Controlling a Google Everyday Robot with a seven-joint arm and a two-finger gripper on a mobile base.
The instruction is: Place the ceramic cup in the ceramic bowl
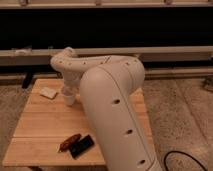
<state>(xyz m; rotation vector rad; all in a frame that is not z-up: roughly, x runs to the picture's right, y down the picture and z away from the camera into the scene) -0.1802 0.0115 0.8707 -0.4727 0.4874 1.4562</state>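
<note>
Ceramic cup [68,98] on table [45,125] | arm [112,100] bent, reaching down | end effector [69,88] at cup's top | grip: cannot tell

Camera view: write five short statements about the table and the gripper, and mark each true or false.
1. The small plain white ceramic cup is at the far side of the light wooden table. True.
2. The gripper is down at the cup's top. True.
3. The cup sits inside the ceramic bowl. False: no bowl shows in this view; the cup is out on the table.
4. The flat whitish block lies to the picture's right of the cup. False: it lies to its left, apart from it.
5. A flat black rectangular object lies beside a reddish-brown one near the table's front edge. True.
</note>
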